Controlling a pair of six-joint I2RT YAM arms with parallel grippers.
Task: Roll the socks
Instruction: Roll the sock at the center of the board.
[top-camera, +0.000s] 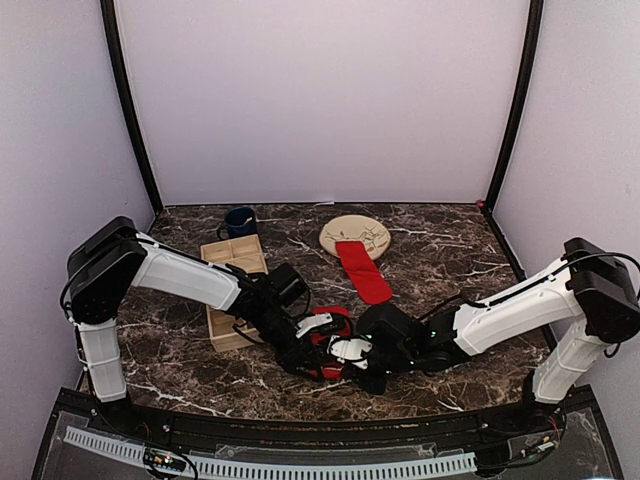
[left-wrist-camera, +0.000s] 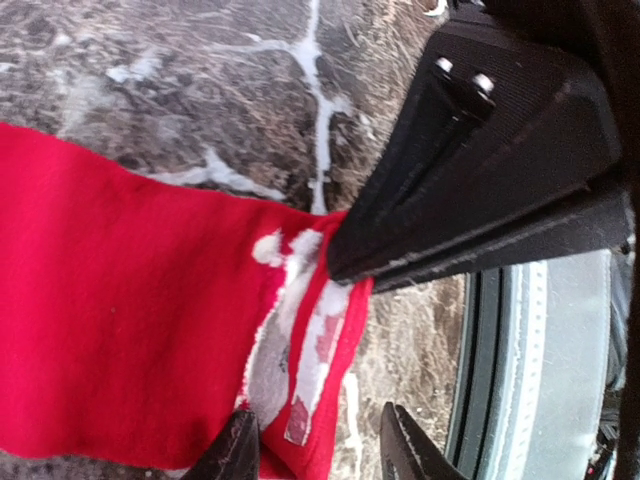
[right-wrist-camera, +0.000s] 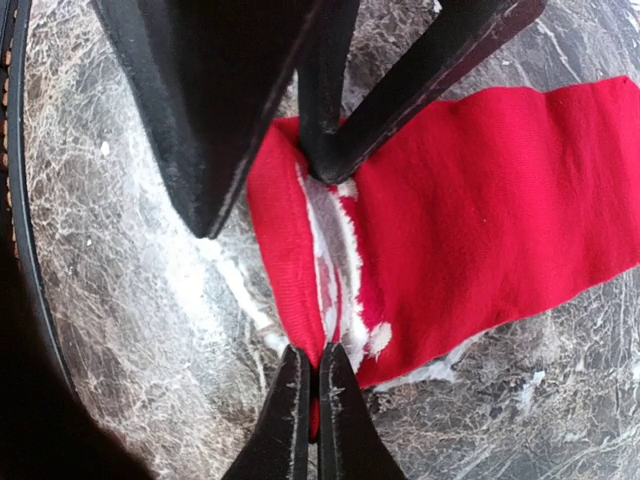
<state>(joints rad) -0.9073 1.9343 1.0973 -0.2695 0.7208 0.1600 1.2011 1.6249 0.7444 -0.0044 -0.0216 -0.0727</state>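
Currently, item one: near sock (top-camera: 322, 327), bright red with white markings, lying flat on the counter (top-camera: 450, 250) at lower centre of the top view, between my two grippers. Its marked end is bunched into a small fold.

Item two: second sock (top-camera: 364, 272), upper centre, well apart from the first, one end resting on the beige plate (top-camera: 335, 235); neither gripper is on it.

Right gripper (right-wrist-camera: 313, 365): closed tight, pinching the folded edge of the near sock.

Left gripper (left-wrist-camera: 318, 425): partly open, fingers straddling the same end, gripping nothing.

Handling note, my judgement: the roll is barely begun. I should close the left gripper on the fold just beside the right, catching both layers. Then I should turn both wrists together toward the sock's free end, keeping the fold tight and level so it neither skews nor springs loose.
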